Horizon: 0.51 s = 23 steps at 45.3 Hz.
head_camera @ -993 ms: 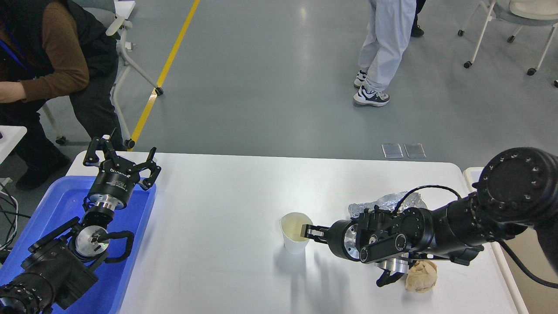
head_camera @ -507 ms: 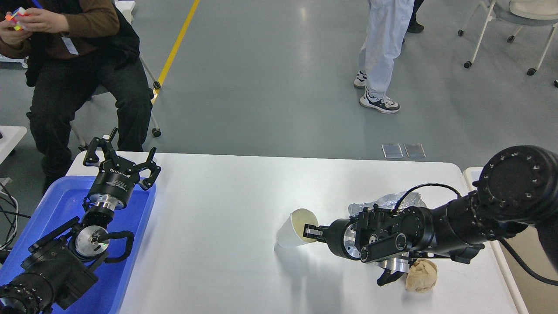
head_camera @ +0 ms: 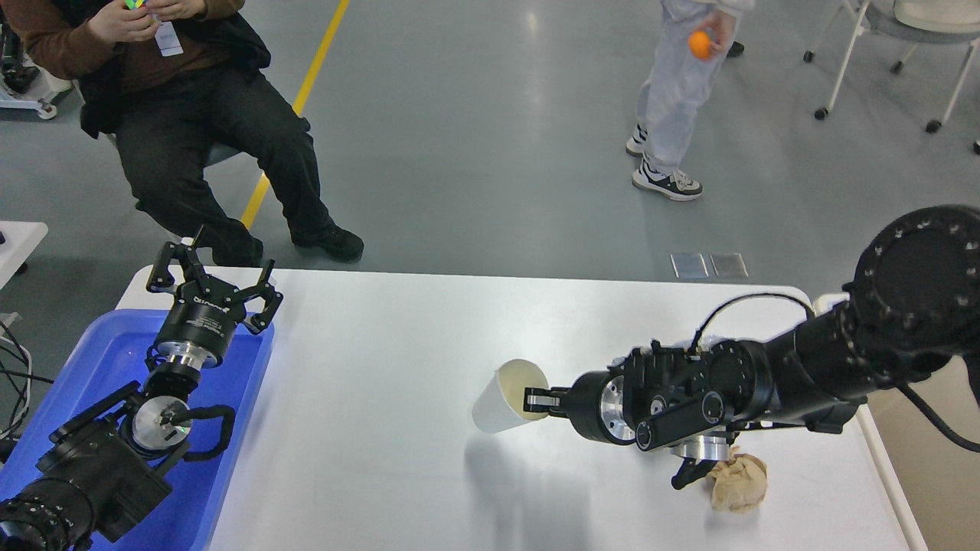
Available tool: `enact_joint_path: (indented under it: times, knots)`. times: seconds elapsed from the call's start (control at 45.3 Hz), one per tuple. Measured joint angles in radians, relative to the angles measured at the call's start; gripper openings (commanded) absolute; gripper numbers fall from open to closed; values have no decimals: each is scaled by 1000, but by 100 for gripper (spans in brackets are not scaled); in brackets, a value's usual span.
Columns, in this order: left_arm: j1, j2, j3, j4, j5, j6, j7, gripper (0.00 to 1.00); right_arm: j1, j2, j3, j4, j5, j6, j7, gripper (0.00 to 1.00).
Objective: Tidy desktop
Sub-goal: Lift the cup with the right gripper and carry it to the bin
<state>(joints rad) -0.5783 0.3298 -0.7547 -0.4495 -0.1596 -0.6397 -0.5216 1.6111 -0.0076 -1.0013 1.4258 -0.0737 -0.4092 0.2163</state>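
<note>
The white desktop (head_camera: 398, 344) fills the lower middle of the head view. My right gripper (head_camera: 536, 402) reaches in from the right and is shut on the rim of a white paper cup (head_camera: 501, 398). It holds the cup tilted on its side above the desktop. A crumpled brown paper ball (head_camera: 737, 482) lies on the desktop under my right arm. My left gripper (head_camera: 210, 279) is open and empty above the far end of the blue tray (head_camera: 92, 367). The foil that lay behind my right arm is hidden.
The blue tray lies at the desktop's left edge under my left arm. A beige-white bin rim (head_camera: 880, 451) runs along the right edge. A seated person (head_camera: 191, 115) and a standing person (head_camera: 681, 92) are on the floor beyond the desktop.
My right gripper tipped the cup from upright, lifted it off the desktop and carried it slightly left. My left arm has not moved. The people beyond shifted.
</note>
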Motion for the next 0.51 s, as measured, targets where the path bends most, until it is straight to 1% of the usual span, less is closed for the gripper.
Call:
enact_joint_path:
  times: [0.243, 0.397, 0.507]
  knots:
    - [0, 0, 0, 0, 0, 0, 0, 100, 135, -99, -39, 104, -28, 26, 7, 0]
    - [1, 0, -1, 0, 0, 0, 0, 100, 208, -202, -52, 151, -51, 61, 10, 0]
    - [1, 0, -1, 0, 0, 0, 0, 100, 254, -298, -57, 175, -71, 99, 11, 0]
